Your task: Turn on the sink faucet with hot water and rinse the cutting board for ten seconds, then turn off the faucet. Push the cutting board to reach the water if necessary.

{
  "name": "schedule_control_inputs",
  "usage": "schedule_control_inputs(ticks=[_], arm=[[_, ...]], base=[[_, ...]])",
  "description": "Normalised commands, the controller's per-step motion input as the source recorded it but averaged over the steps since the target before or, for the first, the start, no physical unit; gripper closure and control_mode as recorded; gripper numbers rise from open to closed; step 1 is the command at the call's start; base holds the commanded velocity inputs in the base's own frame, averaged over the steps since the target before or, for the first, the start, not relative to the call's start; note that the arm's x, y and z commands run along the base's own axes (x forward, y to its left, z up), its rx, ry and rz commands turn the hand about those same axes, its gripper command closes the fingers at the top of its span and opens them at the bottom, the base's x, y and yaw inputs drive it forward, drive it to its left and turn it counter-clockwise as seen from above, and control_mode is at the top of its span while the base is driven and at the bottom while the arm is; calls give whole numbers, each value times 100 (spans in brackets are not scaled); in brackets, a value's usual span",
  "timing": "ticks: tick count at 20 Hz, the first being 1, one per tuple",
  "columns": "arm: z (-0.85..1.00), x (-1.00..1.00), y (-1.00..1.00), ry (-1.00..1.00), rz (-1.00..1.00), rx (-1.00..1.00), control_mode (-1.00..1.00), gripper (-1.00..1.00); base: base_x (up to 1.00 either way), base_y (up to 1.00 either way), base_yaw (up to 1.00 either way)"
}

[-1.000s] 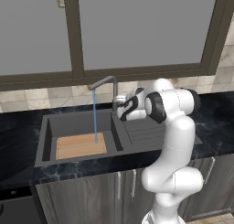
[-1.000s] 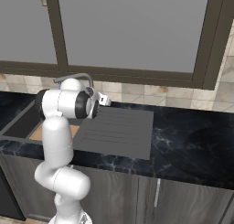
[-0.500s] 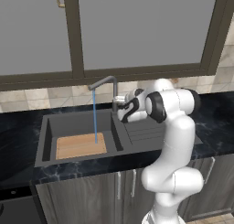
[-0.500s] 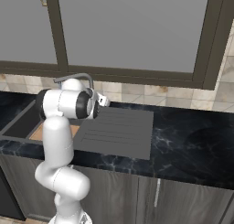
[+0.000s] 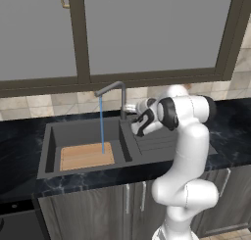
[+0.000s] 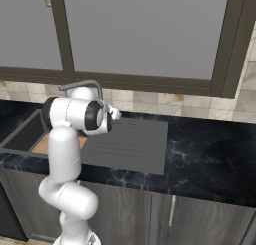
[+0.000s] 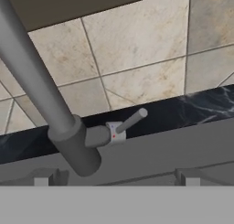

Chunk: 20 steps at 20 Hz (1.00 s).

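The sink faucet point(image 5: 121, 98) stands behind the sink point(image 5: 48, 148), and a thin blue stream of water point(image 5: 102, 127) falls from its spout onto the tan cutting board point(image 5: 87, 156) on the basin floor. My gripper point(image 5: 131, 109) hovers just right of the faucet post, open and holding nothing. In the hand view the post point(image 7: 43, 93) leans across the left, and its small lever point(image 7: 130, 121) sticks out to the right, just ahead of my gripper point(image 7: 114, 179). The fingertips point(image 7: 42, 180) stand wide apart. From the right base view, the faucet point(image 6: 82, 84) rises behind the arm and my gripper point(image 6: 115, 114) points towards the wall.
A ribbed drainboard point(image 6: 131, 144) lies right of the basin under my hand. Black marbled countertop point(image 6: 210, 159) stretches to the right. A tiled backsplash point(image 5: 44, 104) and a dark-framed window point(image 5: 147, 33) close the back.
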Motion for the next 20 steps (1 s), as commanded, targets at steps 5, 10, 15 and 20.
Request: schedule_control_inputs(ticks=[5, 10, 15, 20], arm=[[0, 0, -18, 0, 2, 1, -100, -100], [0, 0, -11, 0, 2, 0, -100, -100], [0, 3, -12, 0, 2, 0, -100, -100], [0, 11, -17, 0, 1, 0, -100, -100]], base=[[0, 0, 0], [0, 0, 0], [0, 0, 0], [0, 0, 0]])
